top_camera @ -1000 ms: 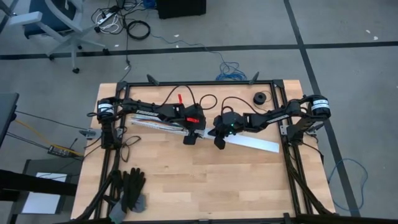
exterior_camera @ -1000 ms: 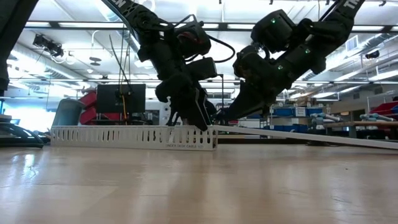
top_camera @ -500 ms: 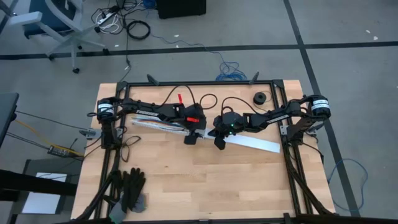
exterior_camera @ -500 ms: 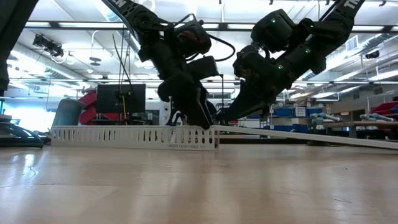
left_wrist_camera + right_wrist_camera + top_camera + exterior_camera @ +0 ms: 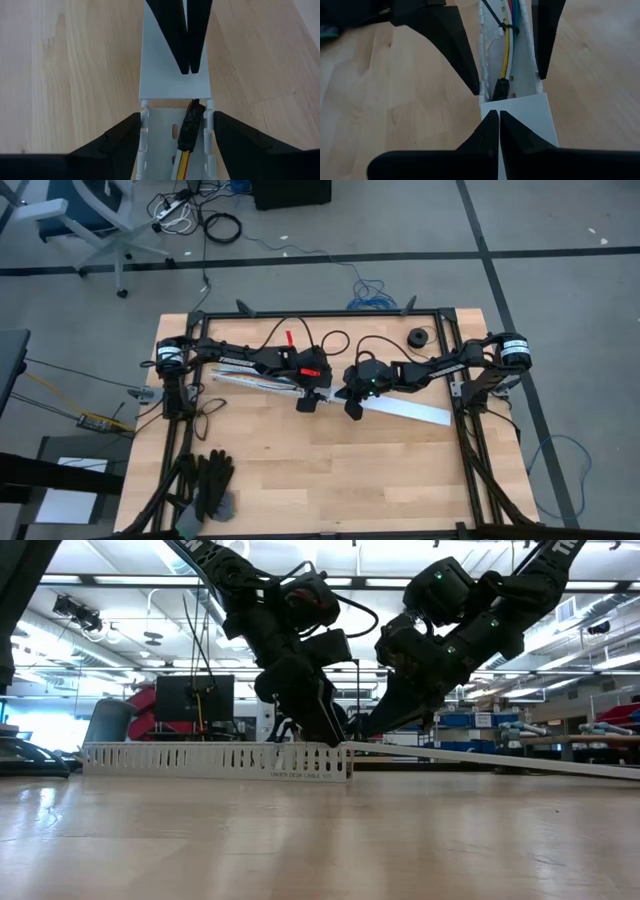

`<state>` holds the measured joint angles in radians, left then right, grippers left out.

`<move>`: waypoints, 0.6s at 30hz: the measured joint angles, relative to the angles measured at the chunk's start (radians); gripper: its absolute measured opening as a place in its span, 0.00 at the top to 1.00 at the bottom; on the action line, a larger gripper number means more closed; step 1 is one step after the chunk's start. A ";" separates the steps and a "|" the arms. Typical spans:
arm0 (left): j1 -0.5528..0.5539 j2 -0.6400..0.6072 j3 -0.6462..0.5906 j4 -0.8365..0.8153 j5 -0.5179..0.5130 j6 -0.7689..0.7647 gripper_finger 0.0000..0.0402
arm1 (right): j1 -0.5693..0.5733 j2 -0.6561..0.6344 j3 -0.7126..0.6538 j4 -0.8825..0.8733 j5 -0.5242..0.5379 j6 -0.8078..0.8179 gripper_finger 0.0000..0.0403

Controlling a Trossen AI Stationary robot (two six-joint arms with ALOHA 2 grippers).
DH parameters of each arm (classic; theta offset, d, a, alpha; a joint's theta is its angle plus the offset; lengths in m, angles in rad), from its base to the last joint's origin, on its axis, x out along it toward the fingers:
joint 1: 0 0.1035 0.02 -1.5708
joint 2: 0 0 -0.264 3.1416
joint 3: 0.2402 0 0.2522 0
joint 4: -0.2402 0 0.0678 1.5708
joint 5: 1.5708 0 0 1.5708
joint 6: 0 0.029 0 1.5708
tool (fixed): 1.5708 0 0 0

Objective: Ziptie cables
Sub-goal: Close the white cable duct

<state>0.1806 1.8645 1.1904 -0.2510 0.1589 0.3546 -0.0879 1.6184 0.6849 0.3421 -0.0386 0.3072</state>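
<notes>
A long white slotted channel (image 5: 250, 380) lies slanted across the table's far half. The cables (image 5: 508, 50), yellow, green, red and blue, lie inside it, with a dark plug end (image 5: 190, 127) near its open end. A black ziptie (image 5: 506, 26) rings them. A flat white strip (image 5: 410, 412) runs on from the channel toward the right. My left gripper (image 5: 177, 131) straddles the channel's end. My right gripper (image 5: 498, 131) is shut, its tips on the strip just past that end. My left gripper pinches the channel's two outer walls (image 5: 144, 117) near its open end, one finger on each side. The fingers slant down from the table's left and point along the channel, which lies on the table. My right gripper presses its shut fingertips (image 5: 186, 67) down on the flat strip's end (image 5: 525, 112) beside the channel, slanting down from the table's right.
Black gloves (image 5: 210, 480) lie at the near left corner. A small black roll (image 5: 417, 337) sits at the far right and a red piece (image 5: 290, 338) at the far edge. Bare wood (image 5: 340, 470) spreads over the near half.
</notes>
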 joint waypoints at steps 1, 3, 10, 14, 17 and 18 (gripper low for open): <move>0.000 0.000 0.000 0.000 0.000 0.000 0.45 | 0.000 0.000 0.000 0.001 0.003 -0.007 1.00; 0.000 0.000 0.000 -0.001 0.000 0.000 0.45 | 0.008 -0.008 0.000 0.002 0.027 -0.015 1.00; 0.000 0.000 0.000 -0.007 0.000 0.000 0.45 | 0.031 -0.067 0.000 -0.180 0.075 -0.016 1.00; 0.000 0.000 0.000 -0.007 0.000 0.000 0.45 | 0.040 -0.073 0.000 -0.214 0.097 -0.002 1.00; 0.000 0.000 0.000 -0.006 0.000 0.000 0.45 | 0.040 -0.051 0.000 -0.213 0.097 -0.003 1.00; 0.000 0.000 0.000 -0.006 0.000 0.000 0.45 | 0.038 -0.039 0.000 -0.210 0.096 -0.003 1.00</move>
<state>0.1804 1.8645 1.1904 -0.2572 0.1589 0.3542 -0.0500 1.5791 0.6849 0.1318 0.0577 0.3046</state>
